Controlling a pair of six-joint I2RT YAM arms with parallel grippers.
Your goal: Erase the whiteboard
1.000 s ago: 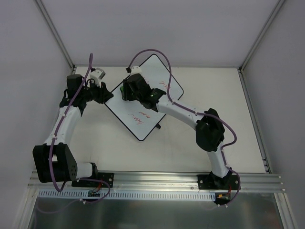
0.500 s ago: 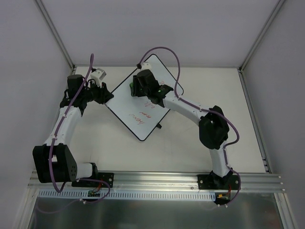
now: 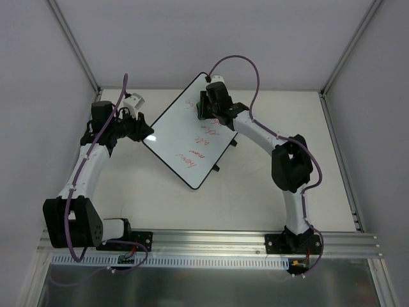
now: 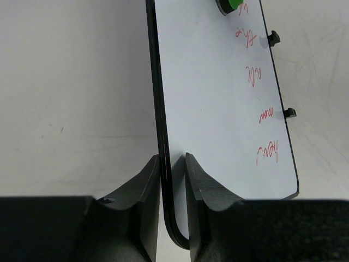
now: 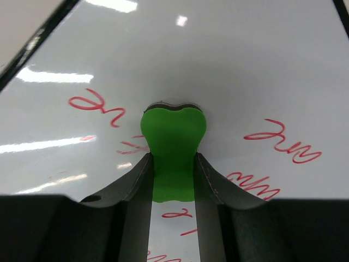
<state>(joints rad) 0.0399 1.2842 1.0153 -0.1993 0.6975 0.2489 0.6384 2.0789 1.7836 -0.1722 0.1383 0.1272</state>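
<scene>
The whiteboard point(image 3: 179, 128) lies at an angle on the table, white with a thin black frame and red handwriting along its right side. My left gripper point(image 3: 142, 128) is shut on its left corner; in the left wrist view the jaws clamp the black edge of the whiteboard point(image 4: 218, 109). My right gripper point(image 3: 204, 109) is shut on a green eraser point(image 5: 173, 147) and presses it onto the whiteboard point(image 5: 229, 71) near its far end, among the red writing. The eraser also shows in the left wrist view point(image 4: 229, 5).
Two small black feet point(image 3: 216, 168) stick out from the board's right edge. The table point(image 3: 281, 192) is bounded by white walls at the left, back and right, with a metal rail along the near edge.
My right gripper has slid with the eraser along the board toward its far end. The board has turned a little. My left gripper keeps its grip on the corner.
</scene>
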